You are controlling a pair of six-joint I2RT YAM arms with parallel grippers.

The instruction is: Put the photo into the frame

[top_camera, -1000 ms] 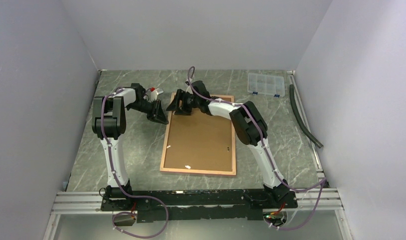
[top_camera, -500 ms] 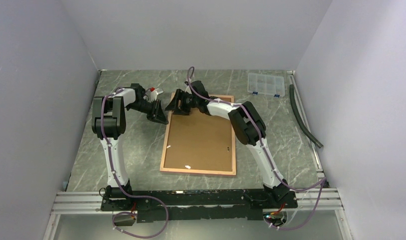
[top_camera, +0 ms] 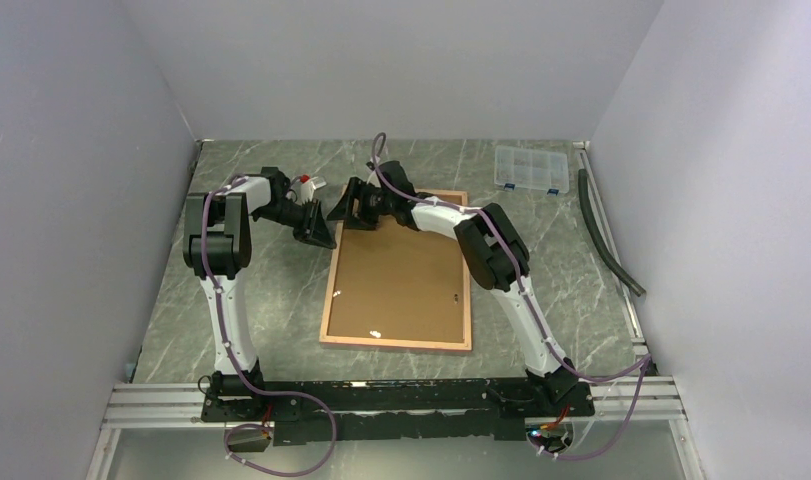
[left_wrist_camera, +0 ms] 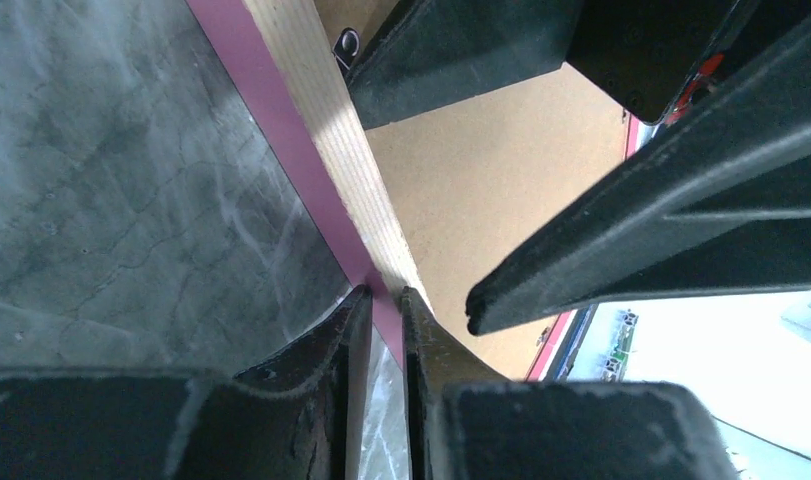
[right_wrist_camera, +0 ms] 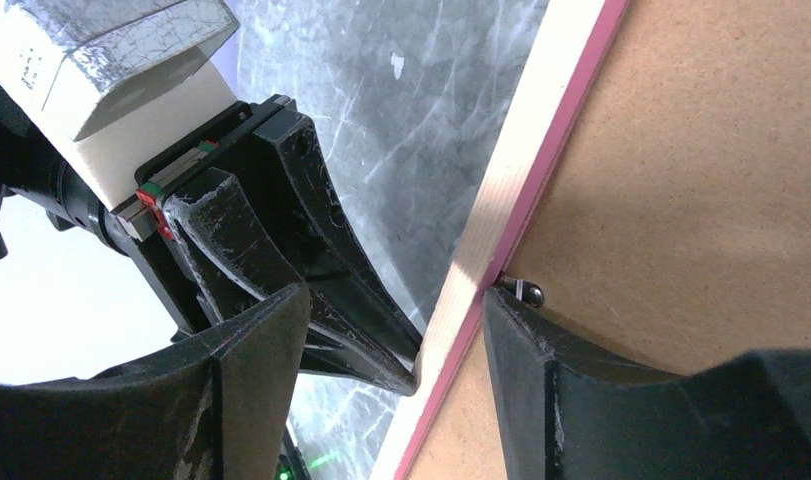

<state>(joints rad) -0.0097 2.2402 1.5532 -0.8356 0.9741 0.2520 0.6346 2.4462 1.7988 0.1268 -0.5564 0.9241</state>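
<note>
The frame (top_camera: 396, 345) lies face down on the desk (top_camera: 261, 300), tan wood reverse up and a pink strip showing along its edge. The brown backing board (top_camera: 401, 285) sits inside it. I cannot see the photo in any view. It may be under the board or out of sight, and I cannot tell which.

My left gripper (left_wrist_camera: 384, 300) is narrowed to a thin slot and nips the frame's left rail (left_wrist_camera: 321, 130) near the far corner, holding that edge. My right gripper (right_wrist_camera: 399, 295) stands wide and holds nothing. It straddles the same rail from the other side, with one finger (right_wrist_camera: 581, 400) over the board beside a small metal clip (right_wrist_camera: 526, 290) and the other out over the desk.

I judge the task to be at one of two stages. Either the board has yet to be freed so the print can go in, or the print is already in and the clips are being fastened. The pictures do not settle which. From here, the clip by my right finger looks like the next thing to work.
</note>
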